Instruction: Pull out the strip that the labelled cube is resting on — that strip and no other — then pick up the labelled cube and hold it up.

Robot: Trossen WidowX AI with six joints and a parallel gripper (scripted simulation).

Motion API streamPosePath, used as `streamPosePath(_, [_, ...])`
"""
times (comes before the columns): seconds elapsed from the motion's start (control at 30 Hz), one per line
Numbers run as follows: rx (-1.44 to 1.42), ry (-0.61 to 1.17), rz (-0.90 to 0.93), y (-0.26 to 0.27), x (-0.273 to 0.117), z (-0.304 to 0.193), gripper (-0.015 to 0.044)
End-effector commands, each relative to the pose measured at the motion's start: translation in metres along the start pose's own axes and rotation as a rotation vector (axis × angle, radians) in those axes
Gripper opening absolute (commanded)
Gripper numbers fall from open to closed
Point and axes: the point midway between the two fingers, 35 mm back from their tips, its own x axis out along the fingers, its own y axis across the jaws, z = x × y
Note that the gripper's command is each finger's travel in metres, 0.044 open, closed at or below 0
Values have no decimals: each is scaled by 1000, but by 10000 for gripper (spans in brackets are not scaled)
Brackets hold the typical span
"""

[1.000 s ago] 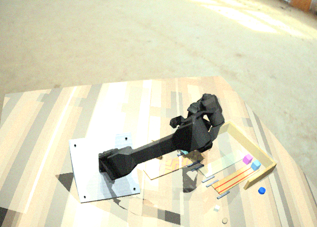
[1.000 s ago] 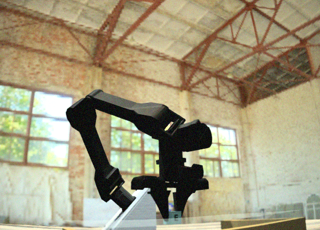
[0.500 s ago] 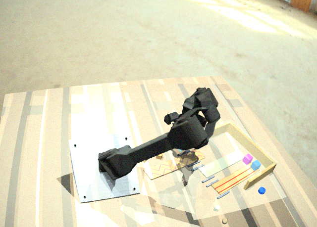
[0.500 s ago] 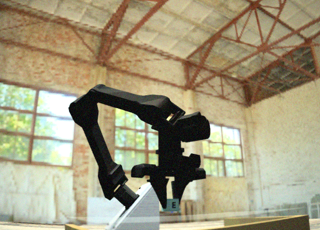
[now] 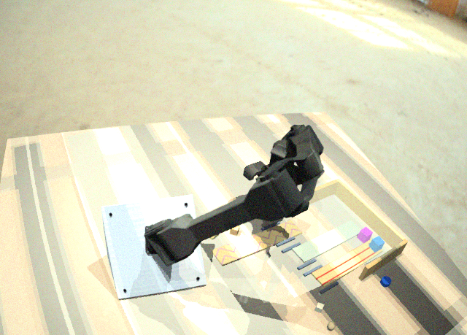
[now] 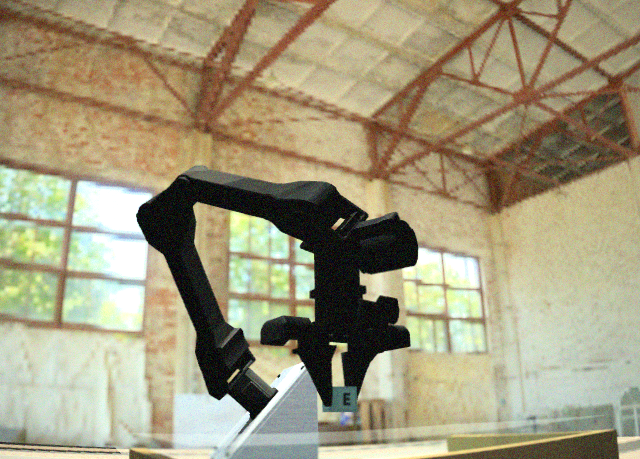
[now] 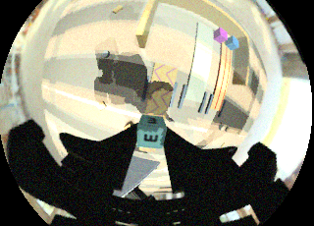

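My gripper [image 6: 343,396] [image 7: 151,127] is shut on the teal cube [image 6: 347,402] [image 7: 152,138] labelled E and holds it up above the table. The arm hides the cube and fingertips in the top view. The strip with pink zigzags [image 5: 226,252] [image 7: 164,73] lies below, drawn out toward the arm's base, its far part between dark guide bars. A pale green strip [image 5: 307,251] [image 7: 201,54] and an orange strip with red lines [image 5: 333,269] [image 7: 227,79] lie farther right. A magenta cube [image 5: 364,235] [image 7: 220,34] and a blue cube [image 5: 376,243] [image 7: 232,42] sit at their far ends.
A low wooden wall [image 5: 383,259] [image 7: 143,29] encloses the strips' far side. Guide bars [image 5: 306,263] stand by the strips. A blue disc [image 5: 385,281], a small pale cube [image 5: 319,307] and a round piece [image 5: 330,325] lie outside. A small brown block [image 5: 234,230] lies near the zigzag strip.
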Motion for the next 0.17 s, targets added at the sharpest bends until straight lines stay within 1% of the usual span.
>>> streamPosePath(0.0, [6, -2, 7, 0, -2, 0, 0])
streamPosePath(0.13, [6, -2, 7, 0, -2, 0, 0])
